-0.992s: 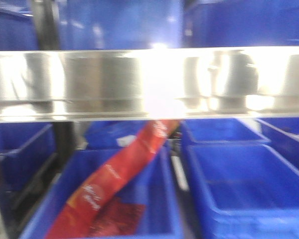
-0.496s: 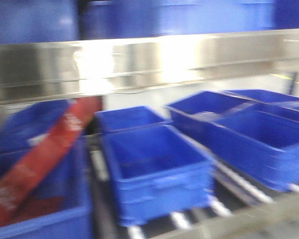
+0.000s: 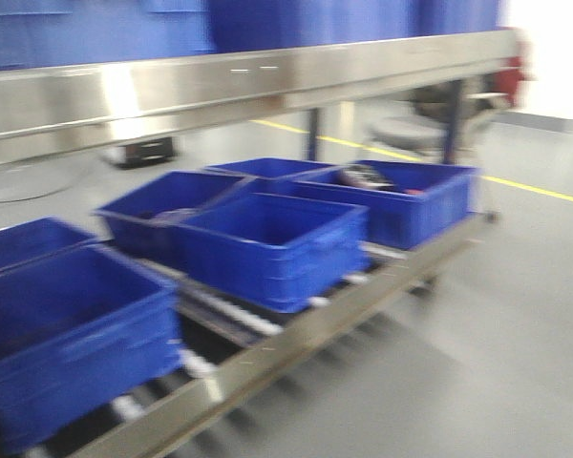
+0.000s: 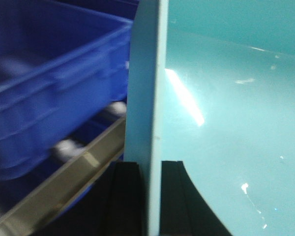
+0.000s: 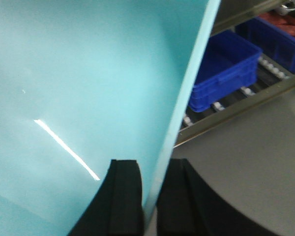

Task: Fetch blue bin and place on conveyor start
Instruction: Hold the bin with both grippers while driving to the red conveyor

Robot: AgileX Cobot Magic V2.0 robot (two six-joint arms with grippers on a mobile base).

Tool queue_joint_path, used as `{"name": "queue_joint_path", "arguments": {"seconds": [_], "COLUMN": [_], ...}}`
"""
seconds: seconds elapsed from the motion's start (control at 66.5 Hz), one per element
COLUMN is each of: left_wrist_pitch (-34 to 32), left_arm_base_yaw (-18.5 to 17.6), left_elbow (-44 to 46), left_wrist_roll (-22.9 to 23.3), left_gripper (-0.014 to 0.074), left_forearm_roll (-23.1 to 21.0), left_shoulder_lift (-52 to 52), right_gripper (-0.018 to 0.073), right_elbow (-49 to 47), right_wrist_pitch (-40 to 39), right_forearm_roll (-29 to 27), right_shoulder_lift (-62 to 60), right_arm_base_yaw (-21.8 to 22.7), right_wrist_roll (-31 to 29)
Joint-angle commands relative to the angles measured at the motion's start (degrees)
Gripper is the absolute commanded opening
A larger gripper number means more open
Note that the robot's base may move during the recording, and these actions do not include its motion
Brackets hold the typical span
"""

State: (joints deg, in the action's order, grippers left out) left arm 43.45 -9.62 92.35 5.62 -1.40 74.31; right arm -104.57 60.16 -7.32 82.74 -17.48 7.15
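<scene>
A: Grip okay?
B: Yep. Left gripper (image 4: 151, 172) and right gripper (image 5: 150, 172) each clamp an edge of the blue bin (image 4: 226, 123), held up between them.
A: Room?
B: Dark bins (image 3: 267, 243) sit on the rack (image 3: 296, 334) ahead-left, with open floor (image 3: 497, 363) to the right.

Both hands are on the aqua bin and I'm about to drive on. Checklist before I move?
1. Left hand clamped on the blue bin wall: ok.
2. Right hand clamped on the bin wall: ok.
3. Conveyor start in view: not ok, no view shows it.
4. Floor to the right open: ok, though blurred.
5. Bin's gap to the dark blue bins: cannot tell.
</scene>
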Motion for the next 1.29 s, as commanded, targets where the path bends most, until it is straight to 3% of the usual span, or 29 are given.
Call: {"name": "queue_joint_path", "arguments": {"seconds": [0.0,1.278], "left_wrist_pitch": [-3.81,-3.81], "left_arm_base_yaw": [0.3,0.3], "left_elbow": [0.58,0.58], "left_wrist_roll": [0.35,0.35], "left_gripper": [-0.0111,-0.0111], "left_forearm_roll": [0.66,0.66], "left_shoulder_lift": [-1.05,-1.05], "right_gripper": [-0.0151,-0.0151], "right_elbow": [-0.6,-0.6], "right_wrist_pitch": [-0.41,-0.41], "right_forearm_roll": [3.68,3.68], "right_shoulder_lift": [-0.97,-0.97], "right_arm_base_yaw": [0.71,0.71], "right_wrist_roll": [-1.66,-1.66]}}
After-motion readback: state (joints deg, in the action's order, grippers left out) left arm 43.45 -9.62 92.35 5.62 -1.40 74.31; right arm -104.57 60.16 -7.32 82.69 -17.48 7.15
